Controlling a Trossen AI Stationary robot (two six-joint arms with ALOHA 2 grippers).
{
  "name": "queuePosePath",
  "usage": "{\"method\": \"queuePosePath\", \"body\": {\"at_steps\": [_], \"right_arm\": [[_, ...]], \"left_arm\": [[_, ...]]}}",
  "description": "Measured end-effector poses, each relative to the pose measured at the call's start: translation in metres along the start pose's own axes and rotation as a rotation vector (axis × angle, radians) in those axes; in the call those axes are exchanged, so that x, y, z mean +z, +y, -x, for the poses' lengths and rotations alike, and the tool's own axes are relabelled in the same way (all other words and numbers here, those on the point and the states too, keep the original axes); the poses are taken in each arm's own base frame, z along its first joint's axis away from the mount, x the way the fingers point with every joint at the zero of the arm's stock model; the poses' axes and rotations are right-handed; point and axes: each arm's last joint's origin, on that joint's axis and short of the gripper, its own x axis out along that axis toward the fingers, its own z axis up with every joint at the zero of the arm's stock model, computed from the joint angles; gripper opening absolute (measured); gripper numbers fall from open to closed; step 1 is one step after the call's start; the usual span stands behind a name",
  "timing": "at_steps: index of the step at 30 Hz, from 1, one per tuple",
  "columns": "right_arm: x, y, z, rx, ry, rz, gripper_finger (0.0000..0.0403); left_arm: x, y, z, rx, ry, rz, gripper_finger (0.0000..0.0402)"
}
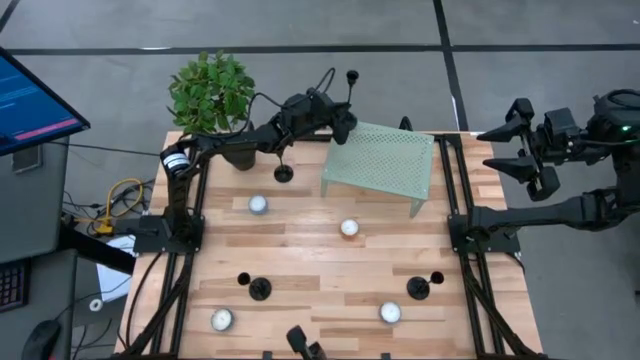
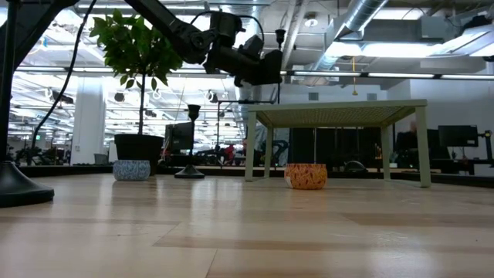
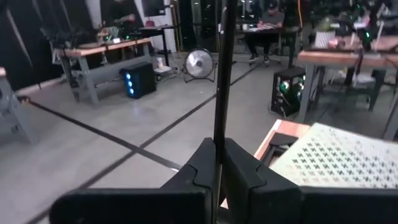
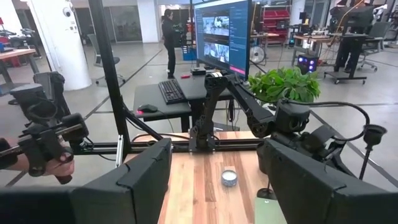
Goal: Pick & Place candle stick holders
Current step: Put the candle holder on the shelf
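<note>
**Black candlestick going up in the left claw**

Black metal is showing in the upper middle of the high view: a candlestick (image 1: 351, 88) is sitting in the left gripper (image 1: 340, 118), whose fingers are squeezing shut on its thin stem. The left wrist view is showing the stem (image 3: 219, 93) running straight up between the fingers (image 3: 239, 168). Its long line is standing about upright, cup end up. It is hanging in the air just beside the green mesh shelf (image 1: 385, 160).

I think the carrying step is going on now. Next the arm probably needs to bring it over a spot, lower it straight and let go gently so it is not tipping.

Other candlesticks (image 1: 260, 289) are waiting near the bottom of the high view. The right gripper (image 1: 522, 150) is waiting at the right edge with fingers apart, holding nothing.
</note>
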Motion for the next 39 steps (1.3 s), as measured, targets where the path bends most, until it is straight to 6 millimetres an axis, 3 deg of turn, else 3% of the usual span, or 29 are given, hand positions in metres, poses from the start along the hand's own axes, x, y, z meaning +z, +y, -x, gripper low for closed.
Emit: {"method": "queuePosePath", "body": {"at_steps": [6,14,39], "right_arm": [[0.0,-0.001,0.0,-0.023,0.0,0.002,0.0244],[0.0,-0.001,0.0,-0.023,0.0,0.005,0.0244],[0.0,-0.001,0.0,-0.024,0.003,-0.007,0.0244]], "left_arm": [[-0.001,-0.001,0.0,-0.003,0.007,0.024,0.0009],[-0.002,-0.021,0.002,-0.043,0.035,-0.026,0.0009],[-0.01,-0.017,-0.002,-0.03,0.052,-0.002,0.0016]]}}
